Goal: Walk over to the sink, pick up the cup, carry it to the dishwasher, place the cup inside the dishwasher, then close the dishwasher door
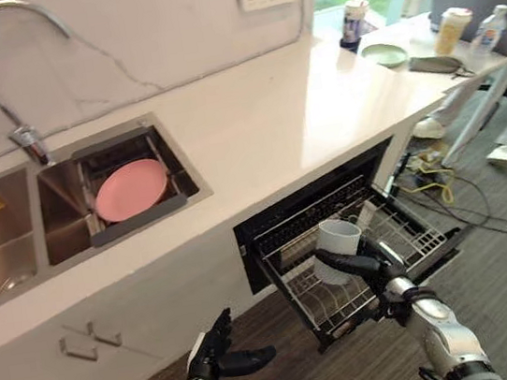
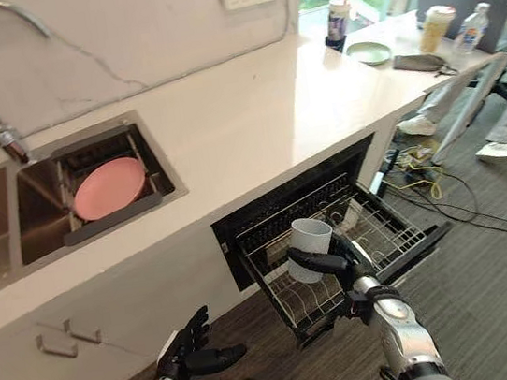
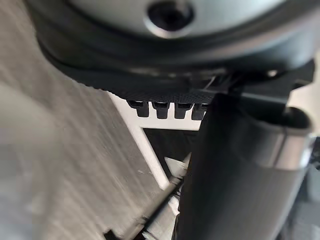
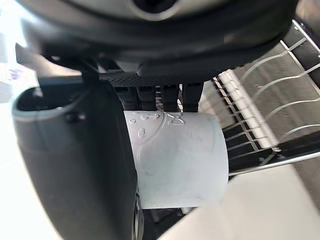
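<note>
Gripping a pale grey cylindrical cup (image 1: 337, 246), the right robot hand (image 1: 370, 266) hovers over the pulled-out wire dishwasher rack (image 1: 421, 237); the left robot hand (image 1: 215, 351) hangs low, fingers spread apart.

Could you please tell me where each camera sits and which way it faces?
Left eye view: on the head, looking down at the sink, pink plate and open dishwasher rack; right hand holds the cup over the rack, left hand open, low.
Right eye view: beside it, same scene, both hands.
Left wrist view: along the left hand toward the floor.
Right wrist view: along the right hand at the cup.
Shared: cup and rack, eye and right wrist views.
</note>
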You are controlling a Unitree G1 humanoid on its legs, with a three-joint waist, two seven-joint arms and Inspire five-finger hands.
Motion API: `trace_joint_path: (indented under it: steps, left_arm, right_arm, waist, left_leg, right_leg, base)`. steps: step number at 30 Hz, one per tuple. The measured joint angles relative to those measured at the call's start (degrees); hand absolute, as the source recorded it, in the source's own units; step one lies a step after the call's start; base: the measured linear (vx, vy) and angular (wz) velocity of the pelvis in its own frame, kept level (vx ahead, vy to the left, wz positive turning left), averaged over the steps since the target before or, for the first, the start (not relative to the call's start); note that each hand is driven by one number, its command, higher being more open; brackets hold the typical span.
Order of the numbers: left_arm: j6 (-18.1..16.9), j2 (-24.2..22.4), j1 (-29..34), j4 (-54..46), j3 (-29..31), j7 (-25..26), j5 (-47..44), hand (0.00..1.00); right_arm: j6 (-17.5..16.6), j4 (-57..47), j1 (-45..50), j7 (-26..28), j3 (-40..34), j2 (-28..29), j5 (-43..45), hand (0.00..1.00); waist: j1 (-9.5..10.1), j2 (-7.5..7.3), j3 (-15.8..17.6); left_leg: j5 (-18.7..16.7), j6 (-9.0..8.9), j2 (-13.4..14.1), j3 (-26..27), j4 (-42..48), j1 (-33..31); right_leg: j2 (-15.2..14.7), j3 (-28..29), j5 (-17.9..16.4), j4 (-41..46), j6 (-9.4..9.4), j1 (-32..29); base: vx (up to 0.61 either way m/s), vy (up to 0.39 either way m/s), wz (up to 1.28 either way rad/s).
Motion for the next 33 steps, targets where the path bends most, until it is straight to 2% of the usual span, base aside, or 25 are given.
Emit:
trace_joint_path:
  steps: [5, 8, 10, 11, 14, 20, 27, 33]
  left_arm:
    - [1.3, -0.1, -0.6, 2.0, 2.0, -1.1, -0.2, 1.0]
    - [1.4, 0.0, -1.0, 3.5, 2.6, -2.0, -1.2, 1.0]
    - [1.2, 0.1, -2.0, 3.7, 3.1, -3.0, -2.9, 1.0]
    - [1.1, 0.1, -3.0, 3.9, 3.3, -3.4, -3.9, 1.0]
    - [0.5, 0.2, -4.0, 3.9, 4.3, -3.8, -5.9, 1.0]
    - [-1.5, 0.3, -4.9, 3.8, 6.0, -5.1, -7.1, 1.0]
    - [-1.6, -0.2, -5.7, 3.8, 5.9, -6.1, -9.2, 1.0]
    - [-1.5, -1.1, -5.8, 3.9, 5.0, -6.1, -9.5, 1.0]
  right_arm:
    - [1.3, 11.8, -8.1, -1.6, 0.0, -2.3, -0.1, 0.0]
    - [1.8, 20.7, -14.4, -1.4, -1.3, -4.6, -0.7, 0.0]
    - [1.9, 25.3, -17.8, -1.4, -1.9, -6.7, -1.0, 0.0]
    - [1.9, 27.2, -19.7, -1.4, -2.7, -8.0, -1.0, 0.0]
    - [1.9, 28.7, -24.5, -1.0, -4.1, -9.6, -2.1, 0.0]
    - [2.9, 28.7, -30.1, 1.0, -5.8, -10.3, -6.6, 0.0]
    - [7.0, 29.0, -30.8, 2.4, -9.6, -10.5, -12.8, 0.0]
    - [8.5, 29.8, -31.2, 3.2, -10.4, -10.4, -16.9, 0.0]
  waist:
    - [1.69, 0.22, 2.3]
    - [2.76, 0.23, 5.1]
    - [3.54, 0.31, 6.6]
    - [4.68, 0.42, 7.6]
    - [6.69, 0.45, 9.1]
    - [8.67, 0.53, 10.3]
    - [9.57, 0.57, 10.4]
    - [10.01, 0.56, 10.4]
  left_leg:
    - [1.3, 0.06, -1.4, -3.5, 0.0, -1.8]
    - [1.8, -0.36, -2.1, -5.4, 0.0, -3.3]
    - [1.8, -0.07, -0.8, -2.3, 0.2, -5.1]
    - [2.3, -0.05, -0.4, -1.3, 0.7, -6.2]
    - [2.7, -0.08, -0.5, -2.3, 1.1, -8.8]
    - [2.8, -0.23, -0.7, -3.7, 0.5, -10.6]
    - [3.5, -0.44, -1.9, -5.0, 0.0, -10.6]
    - [3.5, -0.46, -1.8, -4.1, -0.1, -10.1]
  right_leg:
    - [-1.1, -3.9, -0.3, 0.3, 0.54, 0.1]
    - [-1.7, -6.4, -0.3, 0.6, 0.78, -0.1]
    - [-2.0, -8.5, -0.2, 0.6, 0.84, -0.5]
    - [-2.0, -9.4, -0.2, 0.7, 0.84, -1.0]
    - [-2.0, -10.2, -0.2, 1.0, 0.79, -3.1]
    - [-2.2, -11.8, -0.5, 2.3, 0.3, -4.8]
    - [-4.2, -13.8, -2.2, 6.4, -0.33, -6.0]
    - [-4.2, -13.4, -2.3, 6.6, -0.42, -5.9]
  base:
    - [-0.02, -0.001, 0.43]
    - [-0.03, 0.006, 0.5]
    - [-0.05, 0.002, 0.63]
    - [-0.04, 0.0, 0.35]
    - [-0.01, 0.003, 0.21]
    - [0.05, -0.019, 0.18]
    - [0.06, -0.002, 0.2]
    - [-0.01, -0.014, -0.04]
